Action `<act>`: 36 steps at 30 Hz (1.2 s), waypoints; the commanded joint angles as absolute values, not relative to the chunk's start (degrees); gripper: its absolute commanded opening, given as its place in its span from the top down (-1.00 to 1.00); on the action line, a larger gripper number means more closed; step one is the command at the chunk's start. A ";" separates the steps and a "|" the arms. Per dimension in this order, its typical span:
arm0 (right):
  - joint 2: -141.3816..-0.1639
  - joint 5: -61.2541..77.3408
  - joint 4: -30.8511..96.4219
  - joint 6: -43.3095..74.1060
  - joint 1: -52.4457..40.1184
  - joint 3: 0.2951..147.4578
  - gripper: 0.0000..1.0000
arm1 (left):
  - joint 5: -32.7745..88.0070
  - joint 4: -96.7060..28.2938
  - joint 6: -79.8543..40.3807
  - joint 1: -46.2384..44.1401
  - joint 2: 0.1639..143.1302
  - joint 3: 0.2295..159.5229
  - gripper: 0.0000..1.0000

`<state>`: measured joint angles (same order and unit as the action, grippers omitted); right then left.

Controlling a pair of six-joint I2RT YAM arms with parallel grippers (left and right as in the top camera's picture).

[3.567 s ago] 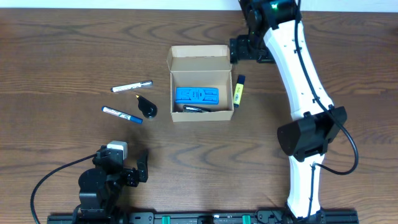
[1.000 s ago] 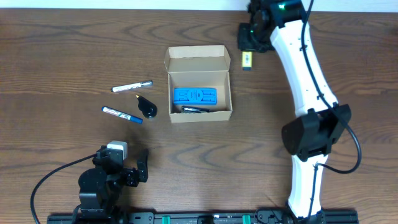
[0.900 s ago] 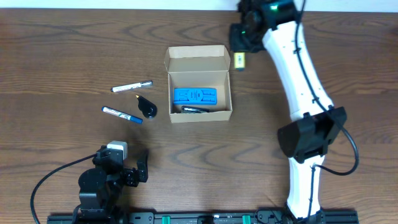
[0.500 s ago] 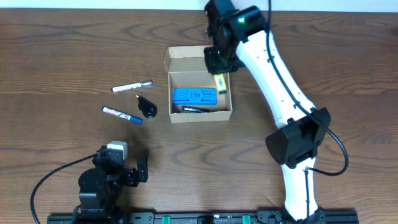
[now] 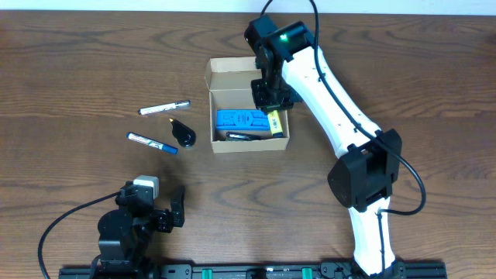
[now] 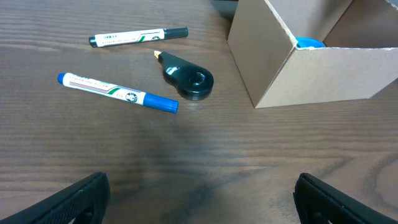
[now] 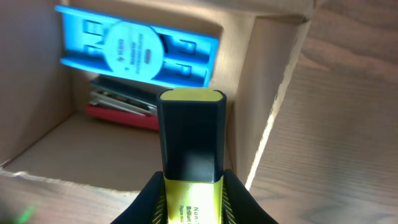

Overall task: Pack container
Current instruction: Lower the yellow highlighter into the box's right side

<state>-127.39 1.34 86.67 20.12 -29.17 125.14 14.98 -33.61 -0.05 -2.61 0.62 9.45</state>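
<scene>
The container [image 5: 245, 77] is an open tan cardboard box at the table's middle, its lid flap folded back. Inside lie a blue flat case [image 5: 243, 118] and a dark and red folding multitool. My right gripper [image 5: 268, 99] hangs over the box's right part, shut on a yellow highlighter [image 5: 273, 122] with a black cap. In the right wrist view the highlighter [image 7: 189, 143] points cap-first down into the box beside its right wall [image 7: 264, 93]. My left gripper [image 6: 199, 205] stands open near the front left, well short of the box, holding nothing.
Left of the box lie a white marker with a black cap [image 5: 163, 107], a blue-capped marker [image 5: 152, 142] and a black teardrop-shaped dispenser [image 5: 184, 133]. The left wrist view shows these same items [image 6: 117, 93] and the box's corner [image 6: 273, 68].
My right arm has carried the highlighter from beside the box's right wall to over the box's right part. The left arm has not moved.
</scene>
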 commanded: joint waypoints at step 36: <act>-126.98 -2.96 79.59 26.11 -28.05 119.39 0.25 | 14.79 -33.58 -0.40 -2.26 0.21 8.95 -0.90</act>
<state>-127.39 -2.35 79.66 25.50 -28.38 119.81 14.98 -33.61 -0.05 -2.61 0.62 9.43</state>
